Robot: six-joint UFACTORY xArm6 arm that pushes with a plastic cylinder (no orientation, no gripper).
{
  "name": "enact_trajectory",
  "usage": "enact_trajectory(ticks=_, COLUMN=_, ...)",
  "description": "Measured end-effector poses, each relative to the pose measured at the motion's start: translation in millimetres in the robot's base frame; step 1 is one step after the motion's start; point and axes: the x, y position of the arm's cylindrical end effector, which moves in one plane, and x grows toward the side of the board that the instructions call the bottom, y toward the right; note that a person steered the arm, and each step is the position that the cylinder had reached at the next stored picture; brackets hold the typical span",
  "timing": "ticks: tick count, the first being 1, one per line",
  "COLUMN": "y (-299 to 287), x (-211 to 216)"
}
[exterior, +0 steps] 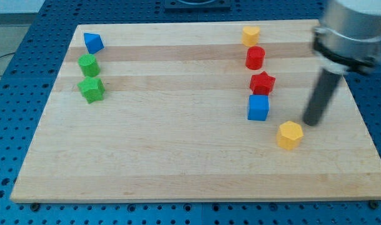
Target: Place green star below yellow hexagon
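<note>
The green star (91, 89) lies near the board's left edge, just below a green cylinder (88, 65). The yellow hexagon (290, 134) lies at the view's right, below and right of a blue cube (258, 107). My tip (311, 123) rests on the board just up and right of the yellow hexagon, a small gap apart from it. The green star is far to the left of my tip.
A blue triangular block (93, 42) sits at the top left above the green cylinder. A column at the right holds a yellow heart-like block (250, 35), a red cylinder (255, 58) and a red star (262, 82). The wooden board (178, 156) lies on a blue perforated table.
</note>
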Motion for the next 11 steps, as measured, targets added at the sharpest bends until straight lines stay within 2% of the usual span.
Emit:
enact_trajectory(ticks=1, y=-36.9, x=31.9)
enact_trajectory(ticks=2, y=-75.5, x=27.9)
enact_trajectory(ticks=3, y=-78.3, x=39.6)
enact_trajectory(ticks=4, y=-172.4, x=74.1)
enact_trajectory(ticks=5, y=-319.6, x=33.5)
enact_trajectory(ticks=6, y=-449.1, x=-24.8)
enact_trajectory(ticks=7, y=-512.7, x=-85.3)
enact_trajectory(ticks=8, y=-450.1, x=-106.4)
enact_trajectory(ticks=9, y=-337.5, x=-90.0)
enact_trajectory(ticks=10, y=-275.8, x=-54.9)
enact_trajectory(ticks=11, y=-254.9, x=-9.7)
